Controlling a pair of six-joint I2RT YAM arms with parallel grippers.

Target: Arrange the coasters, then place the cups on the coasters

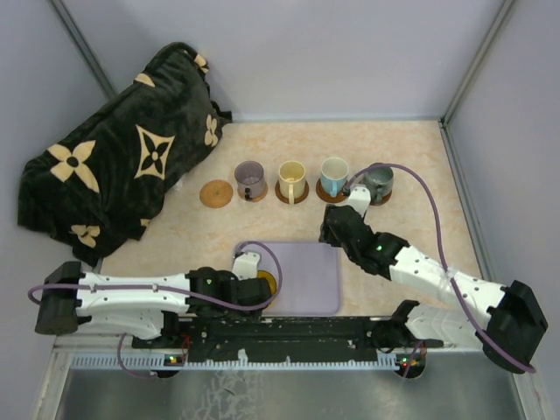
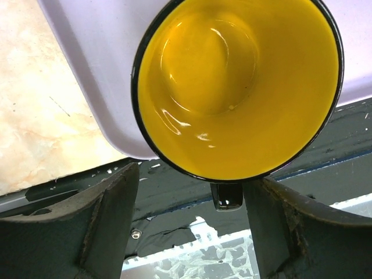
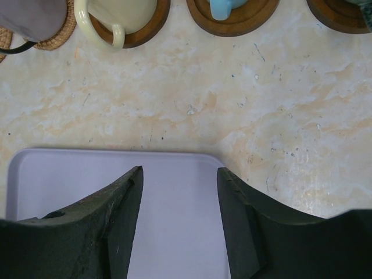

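A yellow-orange cup [image 2: 238, 87] with a black outside stands at the near left edge of the lavender tray [image 1: 306, 271]. Its black handle [image 2: 226, 195] sits between the fingers of my left gripper [image 2: 193, 177], close to the right one; the jaws are open around it. At the back, the purple cup [image 1: 249, 179], cream cup [image 1: 291, 180], white-and-blue cup [image 1: 333, 176] and dark grey-green cup [image 1: 379, 182] each stand on a coaster. One tan coaster [image 1: 215, 193] lies bare at the row's left end. My right gripper [image 3: 180, 171] hangs open and empty over the tray's far right corner.
A black plush blanket [image 1: 122, 157] with tan flowers fills the back left corner. Grey walls close the table on three sides. A purple cable [image 1: 420, 188] loops from the right arm over the grey-green cup. The black arm rail [image 1: 289, 332] runs along the near edge.
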